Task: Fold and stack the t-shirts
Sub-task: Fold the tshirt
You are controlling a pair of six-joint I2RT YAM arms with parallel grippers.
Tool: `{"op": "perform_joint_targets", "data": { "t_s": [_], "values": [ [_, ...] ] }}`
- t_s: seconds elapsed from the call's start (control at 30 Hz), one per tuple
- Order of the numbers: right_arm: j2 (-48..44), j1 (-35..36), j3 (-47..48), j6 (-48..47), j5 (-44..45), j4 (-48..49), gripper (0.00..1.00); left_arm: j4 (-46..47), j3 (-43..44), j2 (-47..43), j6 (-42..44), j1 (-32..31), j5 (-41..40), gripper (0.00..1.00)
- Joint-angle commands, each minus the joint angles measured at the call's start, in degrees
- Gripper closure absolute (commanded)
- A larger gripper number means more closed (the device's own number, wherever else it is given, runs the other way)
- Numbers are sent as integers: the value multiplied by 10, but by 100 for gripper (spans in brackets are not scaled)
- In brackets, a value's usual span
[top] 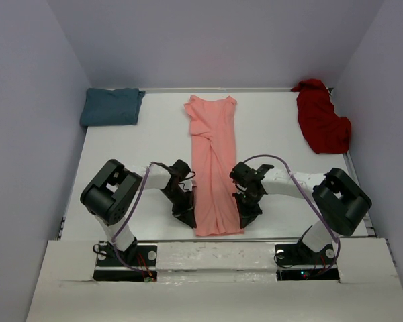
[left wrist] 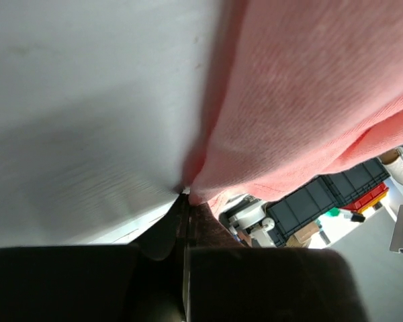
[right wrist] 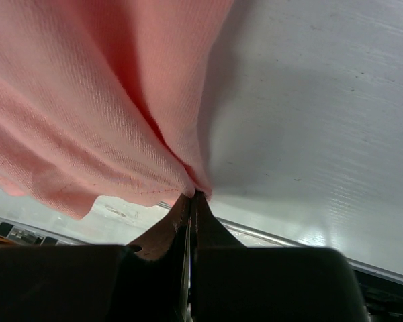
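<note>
The salmon-pink t-shirt (top: 213, 164) lies folded into a long narrow strip down the middle of the table. My left gripper (top: 188, 216) is shut on its near left edge; the left wrist view shows the pink cloth (left wrist: 309, 100) pinched at my fingertips (left wrist: 186, 194). My right gripper (top: 245, 216) is shut on its near right edge; the right wrist view shows the cloth (right wrist: 80, 100) pinched at my fingertips (right wrist: 193, 194). The teal t-shirt (top: 111, 106) lies folded at the far left corner. The dark red t-shirt (top: 321, 117) lies crumpled at the far right.
The white table (top: 148, 134) is walled on the left, back and right. A metal rail (top: 215, 240) runs along its near edge, just on the near side of my grippers.
</note>
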Motion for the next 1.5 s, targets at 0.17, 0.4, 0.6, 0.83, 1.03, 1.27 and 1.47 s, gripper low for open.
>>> {"op": "perform_joint_targets", "data": {
  "t_s": [0.17, 0.4, 0.6, 0.83, 1.03, 1.27, 1.47],
  "values": [
    [-19, -2, -10, -4, 12, -6, 39, -20, -3, -24, 7, 4, -92, 34],
    [-31, -7, 10, -3, 15, -22, 31, -63, 45, -54, -1, 7, -127, 30],
    [-52, -26, 61, -11, 27, -63, 31, -84, 67, -90, 1, 30, -155, 30],
    [-94, -158, 65, -34, -76, 1, 32, -32, 55, -129, 9, 130, -142, 30],
    [-109, -228, 43, -6, -200, 131, 63, 87, 47, -147, -19, 145, -64, 33],
    [-55, -228, 42, 45, -251, 219, 95, 219, 22, -148, -90, 145, 3, 90],
    [-30, -252, 29, 24, -244, 234, 33, 213, 4, -126, -62, 145, -20, 32]
  ]
}}
